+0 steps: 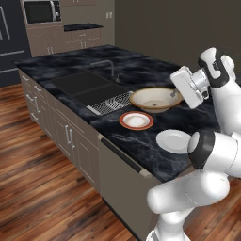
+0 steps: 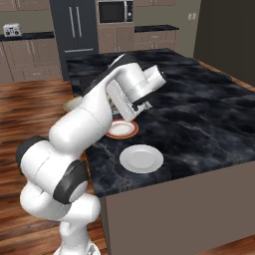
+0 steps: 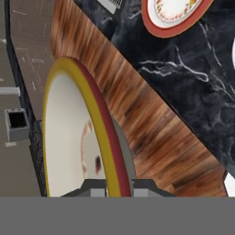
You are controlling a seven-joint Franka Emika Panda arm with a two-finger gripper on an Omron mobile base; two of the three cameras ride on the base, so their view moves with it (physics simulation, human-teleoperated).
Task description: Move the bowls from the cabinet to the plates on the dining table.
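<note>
1. Cream bowl [image 1: 155, 99], wide and shallow with a tan outside, hangs above the black marble dining table [image 1: 141, 141], beside the dark sink [image 1: 92, 87].
2. Gripper [image 3: 118, 189] is pinched narrow on the bowl's rim, one finger on each side of it.
3. Orange-red plate [image 1: 136, 121] lies off to the side of the bowl; white plate [image 1: 172, 140] sits near it, bare.

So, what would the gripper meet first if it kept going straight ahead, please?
Probably the wood floor beyond the dining table edge, carrying the cream bowl along; depth is unclear.
</note>
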